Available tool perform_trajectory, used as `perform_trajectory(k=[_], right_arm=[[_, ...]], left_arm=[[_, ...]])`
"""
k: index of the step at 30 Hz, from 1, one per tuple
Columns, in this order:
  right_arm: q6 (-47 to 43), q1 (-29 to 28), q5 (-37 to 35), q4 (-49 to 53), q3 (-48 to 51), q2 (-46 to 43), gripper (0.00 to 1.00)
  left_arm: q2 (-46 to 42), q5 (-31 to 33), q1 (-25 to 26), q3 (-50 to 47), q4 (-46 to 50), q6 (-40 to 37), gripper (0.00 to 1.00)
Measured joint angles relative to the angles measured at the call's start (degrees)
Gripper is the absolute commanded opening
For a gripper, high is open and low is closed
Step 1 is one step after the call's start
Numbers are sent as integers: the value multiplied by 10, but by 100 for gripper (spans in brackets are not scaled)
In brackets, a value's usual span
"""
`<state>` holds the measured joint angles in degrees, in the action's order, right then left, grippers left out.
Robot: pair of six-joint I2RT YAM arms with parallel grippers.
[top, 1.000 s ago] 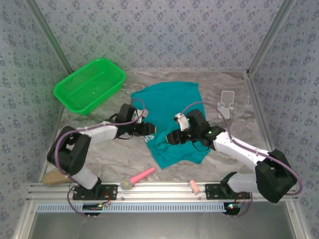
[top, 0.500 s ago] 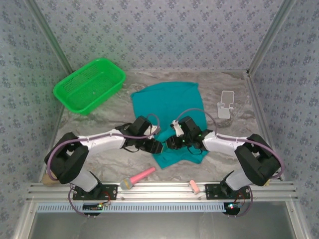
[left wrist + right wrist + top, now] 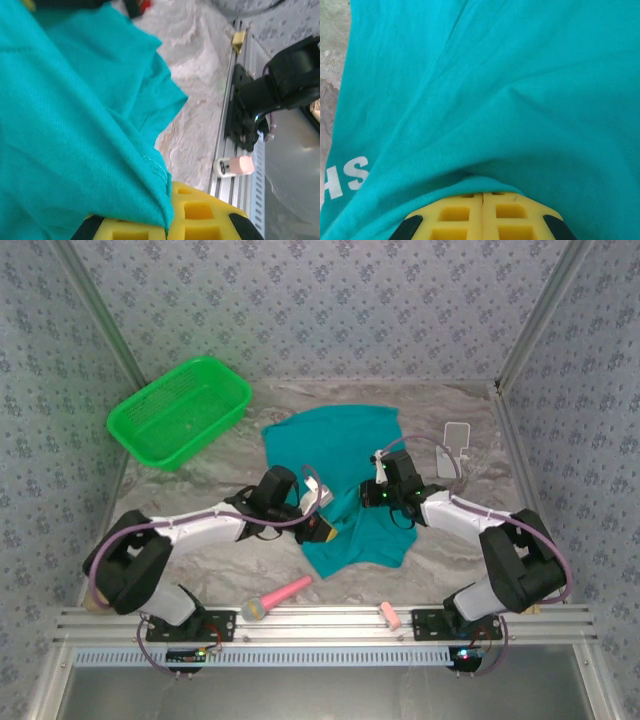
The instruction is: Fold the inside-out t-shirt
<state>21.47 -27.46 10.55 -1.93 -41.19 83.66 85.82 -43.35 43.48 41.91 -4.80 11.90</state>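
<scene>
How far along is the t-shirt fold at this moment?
Done: little. The teal cloth t-shirt lies spread at its far half, and its near half is rumpled. In hand: the left pincer and the right pincer each look shut on cloth near the shirt's middle. Left: the whole neat fold.

Top external: high overhead, looking down at table (image 3: 230, 562) — wrist views close-up, all sharing t-shirt (image 3: 340, 445).
</scene>
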Motion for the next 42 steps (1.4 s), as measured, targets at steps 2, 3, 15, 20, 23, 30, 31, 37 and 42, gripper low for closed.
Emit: perform_trajectory(k=[2,3,15,20,23,30,31,37,42], right_arm=[[-16,2,28,6,2,0,0],[-23,2,39,9,3,-1,0],[-76,1,85,103,12,-62,46],[-78,-24,82,110,12,-70,47],[-75,-47,85,101,8,-32,48],[-66,-75,61,40,-35,99,8],[-63,-73,64,28,-35,105,1],[-51,-83,97,18,-44,75,0],[-66,-112,123,74,-52,-38,0]], left_arm=[[24,-2,-13,-1,14,-7,4],[31,-2,-20,-1,17,-8,6],[124,79,-63,70,170,-27,44],[130,85,-67,98,203,-9,46],[118,97,-63,100,216,-1,47],[91,98,-63,105,222,12,48],[82,98,-63,105,220,16,49],[22,132,-63,104,189,57,50],[44,176,-64,107,161,87,47]])
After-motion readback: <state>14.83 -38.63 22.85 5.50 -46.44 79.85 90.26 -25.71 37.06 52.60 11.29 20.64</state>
